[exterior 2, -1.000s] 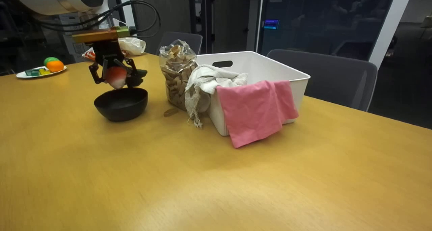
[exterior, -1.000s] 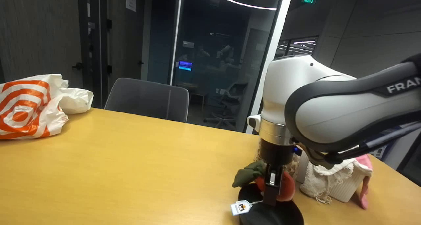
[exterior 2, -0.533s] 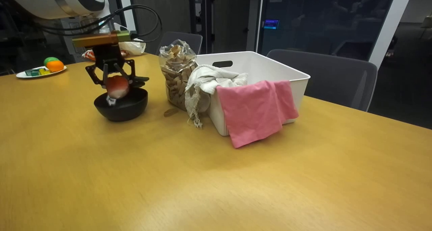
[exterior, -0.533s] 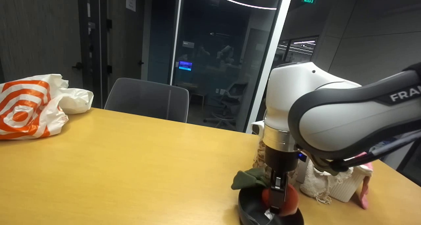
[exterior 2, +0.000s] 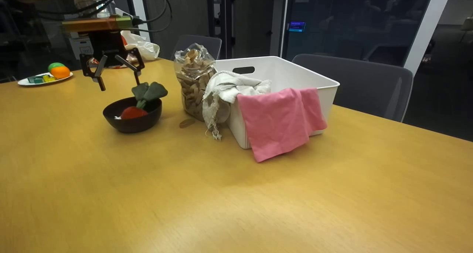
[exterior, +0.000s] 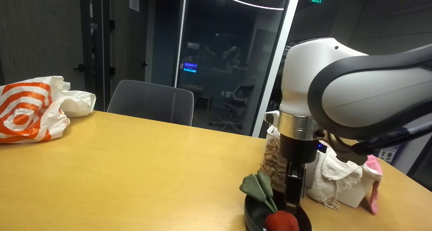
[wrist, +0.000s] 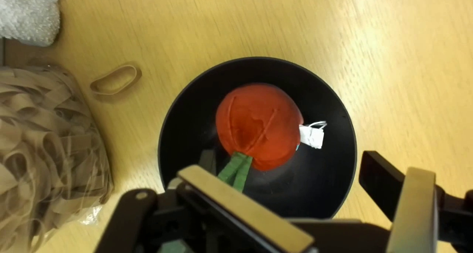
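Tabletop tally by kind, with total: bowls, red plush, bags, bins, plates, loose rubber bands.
Bowl: 1
Red plush: 1
Bags: 2 (bag of bands, shopping bag)
Bin: 1
Plate: 1
Loose band: 1
Total: 7

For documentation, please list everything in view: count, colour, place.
table: 1, yellow, foreground
bowl: 1, black, on table
toy vegetable: 1, red/green, in bowl
bagged bands: many, brown, beside bowl
loose band: 1, brown, on table
box: 1, white, on table
cloths: 2, pink/white, over box
plate: 1, white, on table
fruits: 2, orange/green, on plate
pieces: several, green/yellow, on plate
shopping bag: 1, white/orange, on table
chairs: 2, grey, behind table
arm: 1, white, above table
gripper: 1, black, above bowl
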Motion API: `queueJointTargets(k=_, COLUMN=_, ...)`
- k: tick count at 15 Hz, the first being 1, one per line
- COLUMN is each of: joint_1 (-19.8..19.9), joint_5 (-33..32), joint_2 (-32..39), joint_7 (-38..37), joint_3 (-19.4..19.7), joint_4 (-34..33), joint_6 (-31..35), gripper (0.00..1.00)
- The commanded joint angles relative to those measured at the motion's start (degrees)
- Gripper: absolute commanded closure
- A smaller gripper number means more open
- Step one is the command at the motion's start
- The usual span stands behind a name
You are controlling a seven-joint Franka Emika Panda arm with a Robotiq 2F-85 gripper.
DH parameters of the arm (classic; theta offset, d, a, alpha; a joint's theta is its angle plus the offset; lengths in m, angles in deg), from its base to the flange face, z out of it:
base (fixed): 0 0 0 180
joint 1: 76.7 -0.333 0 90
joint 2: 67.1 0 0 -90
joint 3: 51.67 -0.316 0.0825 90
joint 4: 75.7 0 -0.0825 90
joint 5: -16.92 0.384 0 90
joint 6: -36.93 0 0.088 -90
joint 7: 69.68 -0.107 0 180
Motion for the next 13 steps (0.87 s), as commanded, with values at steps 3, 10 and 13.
queueJointTargets(k=3, joint_1=-0.7, joint_5=0.7, joint_2=-4.9, joint_7=-1.2, joint_3=-0.3, joint_4=-0.7, joint_6=-4.1, gripper=0.0)
queueJointTargets(k=10, joint_1=-1.1, joint_5=0.3, joint_2=-5.9, joint_7=-3.8, joint_3=-0.5, joint_4=-1.0, joint_6=-5.3, gripper=0.0)
queueJointTargets(k=13, joint_1=-1.1, joint_5=0.4, joint_2=-5.9, joint_7=-4.1, joint_3=-0.5, joint_4=-1.0, joint_6=-5.5, gripper=0.0)
